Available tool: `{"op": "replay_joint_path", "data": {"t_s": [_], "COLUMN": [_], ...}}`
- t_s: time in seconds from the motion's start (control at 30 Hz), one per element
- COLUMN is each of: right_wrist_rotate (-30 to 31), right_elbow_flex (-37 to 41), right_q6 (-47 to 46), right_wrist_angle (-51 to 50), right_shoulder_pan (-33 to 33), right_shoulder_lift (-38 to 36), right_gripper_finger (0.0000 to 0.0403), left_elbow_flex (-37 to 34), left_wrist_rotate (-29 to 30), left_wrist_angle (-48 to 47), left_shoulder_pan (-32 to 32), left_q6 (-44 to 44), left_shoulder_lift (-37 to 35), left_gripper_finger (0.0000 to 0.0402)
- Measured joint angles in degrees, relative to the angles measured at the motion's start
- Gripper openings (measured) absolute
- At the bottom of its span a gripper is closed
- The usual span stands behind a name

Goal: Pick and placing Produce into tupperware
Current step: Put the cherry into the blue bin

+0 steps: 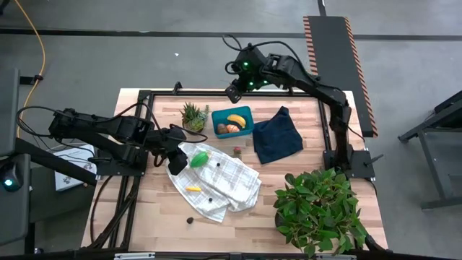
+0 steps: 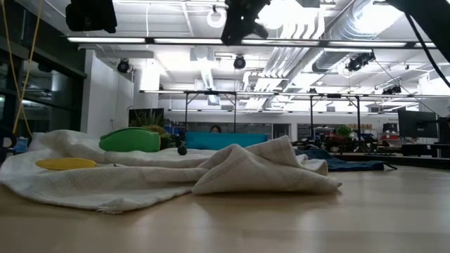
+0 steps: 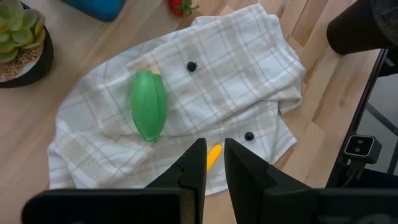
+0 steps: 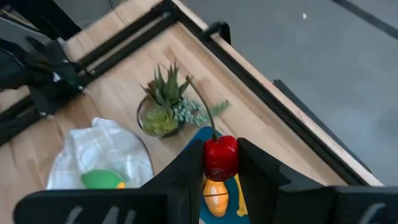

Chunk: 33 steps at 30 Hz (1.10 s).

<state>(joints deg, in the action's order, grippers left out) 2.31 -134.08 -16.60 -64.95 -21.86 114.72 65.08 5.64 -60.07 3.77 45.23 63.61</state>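
My right gripper (image 4: 221, 160) is shut on a small red fruit (image 4: 221, 155) with a long green stem. It hangs high over the table's far edge (image 1: 232, 92), above the teal tupperware (image 1: 232, 123). The tupperware holds a yellow banana (image 1: 236, 119) and an orange piece (image 4: 214, 196). A green piece (image 3: 149, 104), a small yellow piece (image 3: 213, 155) and dark berries (image 3: 191, 65) lie on the white checked cloth (image 1: 216, 180). My left gripper (image 3: 214, 168) hovers over the cloth's left end. Its fingers stand a narrow gap apart with nothing between them. My right gripper pinches the red fruit's round body (image 4: 221, 163) between its two fingers. The fingers slant down from the table's far right. The thin stem (image 4: 202, 102) sticks out past the fingertips. The fruit is lifted clear of the table, above the tupperware.
A small spiky potted plant (image 1: 193, 115) stands just left of the tupperware, and a dark navy cloth (image 1: 278, 136) lies to its right. A big leafy plant (image 1: 317, 209) fills the near right corner. A red berry (image 1: 237, 152) and a dark berry (image 1: 190, 219) lie on bare wood.
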Motion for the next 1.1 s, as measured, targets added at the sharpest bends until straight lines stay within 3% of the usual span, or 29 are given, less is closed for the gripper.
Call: {"op": "replay_joint_path", "data": {"t_s": [0.53, 1.1], "right_wrist_rotate": [-3.0, -7.4], "right_elbow_flex": [0.0, 0.0], "right_q6": [2.4, 3.3], "right_wrist_angle": [-1.9, -5.1], "right_shoulder_pan": [-0.6, -0.7], "right_shoulder_lift": [13.0, 21.2], "right_gripper_finger": [0.0073, 0.0073], "left_elbow_flex": [0.0, 0.0], "left_wrist_rotate": [0.0, 0.0], "left_wrist_angle": [0.0, 0.0], "left_shoulder_pan": [0.0, 0.0], "left_q6": [0.0, 0.1], "left_shoulder_lift": [0.0, 0.0], "left_gripper_finger": [0.0046, 0.0046]}}
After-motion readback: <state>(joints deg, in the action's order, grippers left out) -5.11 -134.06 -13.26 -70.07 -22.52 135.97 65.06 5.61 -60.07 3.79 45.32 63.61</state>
